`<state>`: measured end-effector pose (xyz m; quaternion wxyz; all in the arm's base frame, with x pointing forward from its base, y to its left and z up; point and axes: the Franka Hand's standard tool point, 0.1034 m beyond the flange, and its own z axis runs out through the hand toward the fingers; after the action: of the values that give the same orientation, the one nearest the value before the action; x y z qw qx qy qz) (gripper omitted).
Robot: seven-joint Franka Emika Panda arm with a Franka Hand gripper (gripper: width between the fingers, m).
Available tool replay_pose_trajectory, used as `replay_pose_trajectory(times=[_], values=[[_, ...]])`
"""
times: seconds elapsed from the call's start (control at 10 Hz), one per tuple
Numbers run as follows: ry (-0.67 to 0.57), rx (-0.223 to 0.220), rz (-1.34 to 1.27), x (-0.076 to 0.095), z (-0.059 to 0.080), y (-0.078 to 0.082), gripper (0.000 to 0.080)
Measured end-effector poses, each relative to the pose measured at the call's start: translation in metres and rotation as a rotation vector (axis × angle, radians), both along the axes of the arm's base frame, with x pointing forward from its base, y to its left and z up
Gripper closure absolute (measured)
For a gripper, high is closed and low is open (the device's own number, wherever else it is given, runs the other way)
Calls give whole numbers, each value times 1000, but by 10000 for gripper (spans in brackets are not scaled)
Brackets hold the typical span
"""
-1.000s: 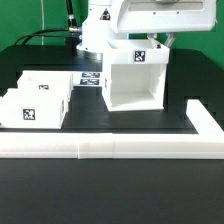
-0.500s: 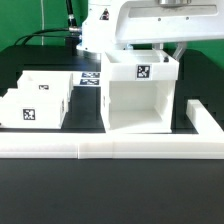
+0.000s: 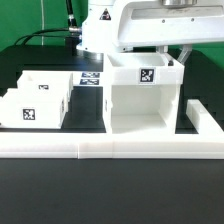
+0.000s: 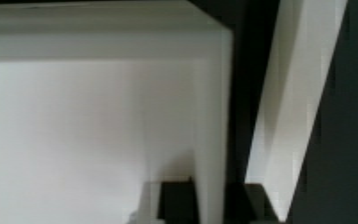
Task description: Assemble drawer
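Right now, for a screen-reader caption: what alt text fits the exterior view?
A large white open-fronted drawer housing fills the centre below the robot arm; two smaller white trays sit on the exterior view's left, behind a white border wall.

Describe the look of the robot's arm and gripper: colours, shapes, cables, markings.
The arm is glossy white with rounded shells and a small dark marking near the top. The gripper has a boxy white body; its fingers look dark in the wrist view. A black cable lies behind the arm.
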<state>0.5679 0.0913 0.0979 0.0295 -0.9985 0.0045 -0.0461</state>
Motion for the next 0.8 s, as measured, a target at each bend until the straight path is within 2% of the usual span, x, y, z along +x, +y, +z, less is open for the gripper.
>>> replay_pose_trajectory(times=[0.2, 0.5, 0.7, 0.8], values=[[2, 17, -87, 1, 1, 2, 762], [8, 66, -492, 4, 2, 12, 762], [22, 97, -661, 9, 4, 4, 762], [17, 113, -745, 13, 2, -6, 761]])
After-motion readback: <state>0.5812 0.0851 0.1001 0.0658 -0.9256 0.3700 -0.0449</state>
